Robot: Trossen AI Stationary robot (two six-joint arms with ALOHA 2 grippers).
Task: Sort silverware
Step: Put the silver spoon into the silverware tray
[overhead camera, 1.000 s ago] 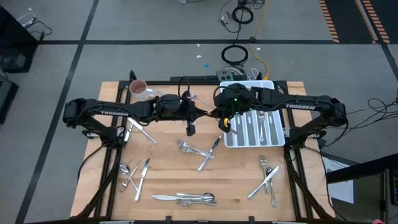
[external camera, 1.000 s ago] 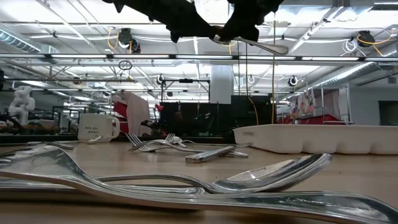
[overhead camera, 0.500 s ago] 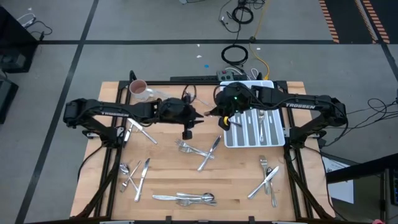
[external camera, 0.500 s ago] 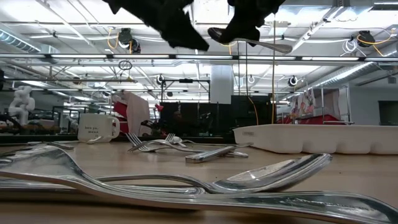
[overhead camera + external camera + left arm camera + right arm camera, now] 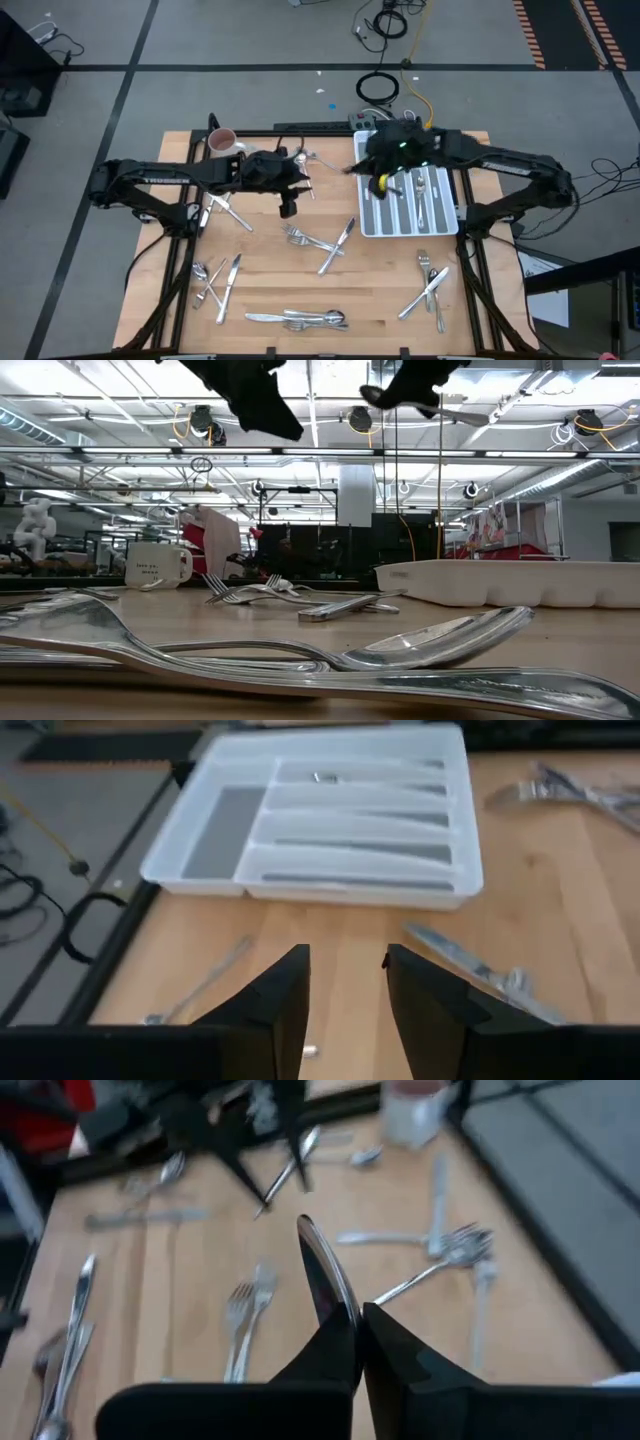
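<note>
My right gripper (image 5: 374, 177) is up in the air over the left edge of the white compartmented tray (image 5: 445, 225), shut on a silver spoon (image 5: 455, 413). My left gripper (image 5: 288, 207) hangs open and empty above the table's middle left; its fingers stand apart in the left wrist view (image 5: 347, 962). Loose forks, knives and spoons lie flat on the wooden table in several groups, one at the middle (image 5: 322, 243). One other spoon lies in one of the tray's compartments (image 5: 420, 195). My right gripper pinches the spoon between its two fingers (image 5: 395, 1342), which come slanting from the table's right and lie along it. One end (image 5: 320, 1270) sticks out past the fingertips toward the table's left. The spoon is about level and lifted clear, high above the table.
A pink-and-white mug (image 5: 220, 140) stands at the far left corner. More silverware lies at the near left (image 5: 215, 280), the near edge (image 5: 300, 318), the near right (image 5: 430, 285) and the left (image 5: 228, 212). Bare wood lies between these groups.
The two grippers, close together a second ago, have drawn apart. My right gripper has risen and gone toward the table's right with the spoon, over the tray's left edge. My left gripper has gone toward the table's left.
</note>
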